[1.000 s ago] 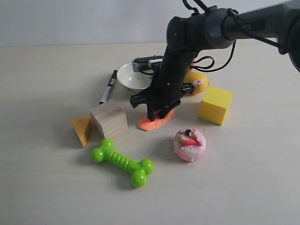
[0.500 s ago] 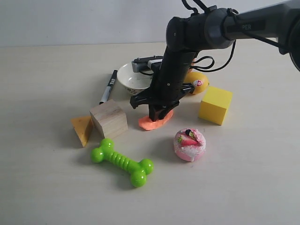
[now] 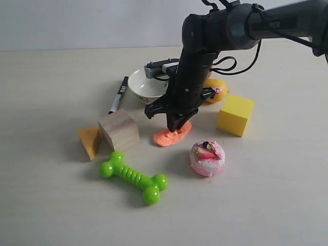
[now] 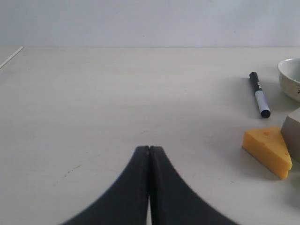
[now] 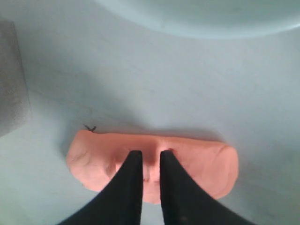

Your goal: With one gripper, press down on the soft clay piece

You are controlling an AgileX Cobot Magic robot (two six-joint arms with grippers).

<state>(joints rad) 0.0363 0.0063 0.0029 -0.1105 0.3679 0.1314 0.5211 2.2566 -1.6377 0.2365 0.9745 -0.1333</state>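
Observation:
The soft clay piece (image 3: 169,137) lies flat on the table between the wooden block and the pink cake; in the right wrist view the salmon-orange clay (image 5: 201,164) shows a dent in its middle. My right gripper (image 3: 174,128) points straight down at it. Its fingertips (image 5: 151,152) stand at the dent with only a narrow gap between them and nothing held. My left gripper (image 4: 149,147) is shut and empty over bare table, out of the exterior view.
Around the clay stand a wooden block (image 3: 119,129), a cheese wedge (image 3: 90,139), a green bone toy (image 3: 133,177), a pink cake toy (image 3: 207,157), a yellow cube (image 3: 235,114), a white bowl (image 3: 143,84) and a black marker (image 3: 118,95).
My right gripper has risen slightly off the clay and shifted a little to the right. The clay keeps a dent where the fingers were.

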